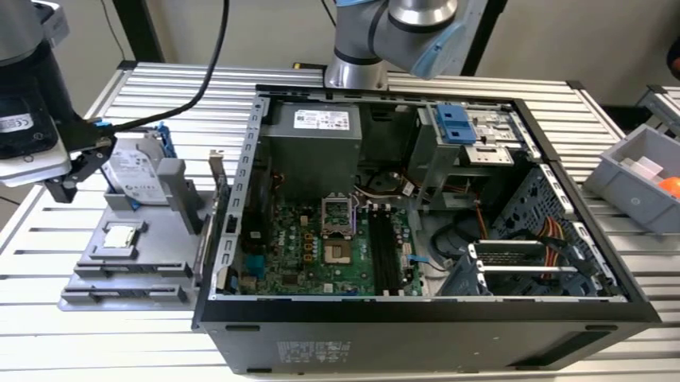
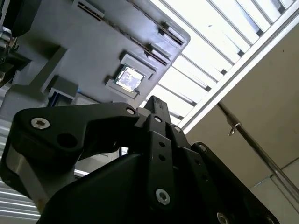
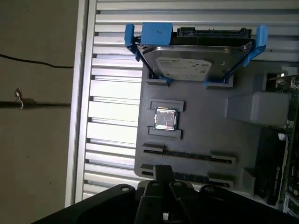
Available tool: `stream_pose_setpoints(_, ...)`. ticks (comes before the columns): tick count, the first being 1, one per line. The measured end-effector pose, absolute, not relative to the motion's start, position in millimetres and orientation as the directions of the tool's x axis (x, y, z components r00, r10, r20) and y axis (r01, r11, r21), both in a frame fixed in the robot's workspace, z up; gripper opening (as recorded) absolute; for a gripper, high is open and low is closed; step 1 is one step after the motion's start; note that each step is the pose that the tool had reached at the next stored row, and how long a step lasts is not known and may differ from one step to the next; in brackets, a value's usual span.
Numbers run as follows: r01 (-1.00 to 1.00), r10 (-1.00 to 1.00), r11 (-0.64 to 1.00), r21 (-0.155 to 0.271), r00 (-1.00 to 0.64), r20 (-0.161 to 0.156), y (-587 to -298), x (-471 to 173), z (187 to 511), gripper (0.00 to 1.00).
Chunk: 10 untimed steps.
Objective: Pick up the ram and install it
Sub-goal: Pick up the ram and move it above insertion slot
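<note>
Your gripper (image 3: pixel 161 170) hangs well above the near edge of the grey holder (image 3: pixel 205 126); it is closed. Directly beneath its tip in the first wrist view, what looks like the ram (image 3: pixel 189 177) shows as a thin dark strip standing on edge in the holder's nearest long slot, well below the tip and not touching it. Past it sit a second long slot, then the small square processor (image 3: pixel 165 118) in its pocket, then the hard drive (image 3: pixel 196 65) propped in its blue frame. The exterior view places the gripper (image 1: pixel 66 185) at the holder's edge on the exterior view's left and adds the open computer case (image 1: pixel 425 342) just beside the holder, its motherboard (image 1: pixel 318 247) exposed, all on a slatted metal table (image 1: pixel 64 342).
</note>
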State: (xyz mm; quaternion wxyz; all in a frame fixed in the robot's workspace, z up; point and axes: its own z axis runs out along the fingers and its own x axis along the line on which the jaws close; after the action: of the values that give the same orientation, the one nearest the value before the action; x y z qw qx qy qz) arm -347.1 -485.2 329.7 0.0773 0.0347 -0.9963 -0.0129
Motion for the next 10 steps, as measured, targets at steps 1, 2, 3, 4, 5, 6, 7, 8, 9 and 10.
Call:
stream_pose_setpoints(1, -0.068, -0.071, 0.997, 0.030, -0.988, 0.135, -485.3, -347.2, 329.8, 0.00)
stream_pose_setpoints(2, -0.068, -0.071, 0.997, 0.029, -0.991, 0.117, -485.3, -347.3, 329.7, 0.00)
stream_pose_setpoints(3, -0.069, -0.071, 0.997, 0.027, -0.993, 0.098, -485.3, -347.3, 329.8, 0.00)
stream_pose_setpoints(4, -0.069, -0.071, 0.997, 0.026, -0.994, 0.081, -485.2, -347.3, 329.8, 0.00)
stream_pose_setpoints(5, -0.070, -0.071, 0.997, 0.025, -0.995, 0.063, -485.3, -347.3, 329.8, 0.00)
stream_pose_setpoints(6, -0.070, -0.071, 0.997, 0.023, -0.996, 0.044, -485.3, -347.3, 329.8, 0.00)
stream_pose_setpoints(7, -0.071, -0.071, 0.997, 0.022, -0.997, 0.027, -485.2, -347.3, 329.8, 0.00)
stream_pose_setpoints(8, -0.071, -0.071, 0.997, 0.021, -0.997, 0.009, -485.3, -347.3, 329.8, 0.00)
stream_pose_setpoints(9, -0.071, -0.071, 0.997, 0.020, -0.997, -0.010, -485.3, -347.3, 329.8, 0.00)
stream_pose_setpoints(10, -0.071, -0.070, 0.997, 0.018, -0.997, -0.026, -485.3, -347.3, 329.8, 0.00)
